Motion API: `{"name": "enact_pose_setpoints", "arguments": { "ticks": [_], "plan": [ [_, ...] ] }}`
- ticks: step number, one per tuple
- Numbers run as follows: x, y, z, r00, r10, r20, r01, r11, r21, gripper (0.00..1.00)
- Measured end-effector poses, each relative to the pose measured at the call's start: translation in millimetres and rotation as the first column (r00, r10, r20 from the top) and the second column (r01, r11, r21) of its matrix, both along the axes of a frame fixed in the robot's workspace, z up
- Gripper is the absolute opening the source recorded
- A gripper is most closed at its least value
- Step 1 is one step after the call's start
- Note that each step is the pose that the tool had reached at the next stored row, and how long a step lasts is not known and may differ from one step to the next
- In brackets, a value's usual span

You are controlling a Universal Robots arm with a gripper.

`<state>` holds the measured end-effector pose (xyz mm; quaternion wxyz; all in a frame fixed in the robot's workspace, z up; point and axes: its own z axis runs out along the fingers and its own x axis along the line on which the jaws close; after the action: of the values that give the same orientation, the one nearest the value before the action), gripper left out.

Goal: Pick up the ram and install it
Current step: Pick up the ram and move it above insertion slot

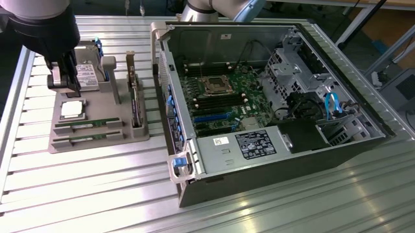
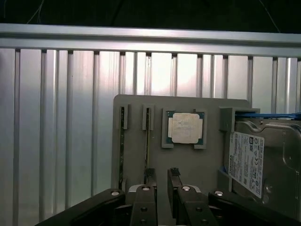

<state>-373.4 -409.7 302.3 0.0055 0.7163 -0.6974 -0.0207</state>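
1. Nearest, toward the table's [image 1: 97,194] near edge on the exterior view's right, stands an open computer case [image 1: 272,179] with its main board [image 1: 227,92] exposed. The long dark memory slots beside the board's square socket look bare, as far as I can tell, so nothing has been installed yet.
2. On the exterior view's left of the table sits a grey holder [image 1: 133,135]. The ram [image 1: 87,141] rests in the slot along the holder's near edge, with a second stick [image 1: 87,123] in the next slot just behind it. Neither has been lifted.
3. Farther back on the holder come a silver processor [image 1: 71,109], a dark card [image 1: 136,104] standing along the edge nearest the case, and a hard drive [image 1: 87,73] at the far edge.
4. The gripper [image 2: 162,172] hovers over the holder's far part, beside the hard drive. Its fingers [image 2: 150,176] stand apart with an empty gap between them. They hold nothing and are clear of the ram.
5. My judgement is that the task is at its very start, with both the pick and the install left to do.
6. Writing:
   - The power supply label [image 1: 256,143] in the case's near corner is black and white, but its lettering is too small to read.
   - The hard drive's white label [image 2: 245,162] carries barcodes and print I cannot make out.
   - No brand name is legible anywhere.
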Motion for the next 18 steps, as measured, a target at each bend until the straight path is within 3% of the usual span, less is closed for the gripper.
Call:
{"name": "enact_pose_setpoints", "arguments": {
  "ticks": [6, 18],
  "plan": [
    [0.0, 0.0, -16.9, 1.0000, 0.000, 0.0001, 0.000, 1.0000, 0.0001, 0.24],
    [0.0, 0.0, -41.4, 1.0000, 0.000, 0.0001, 0.000, 1.0000, 0.0001, 0.24]
  ]
}}
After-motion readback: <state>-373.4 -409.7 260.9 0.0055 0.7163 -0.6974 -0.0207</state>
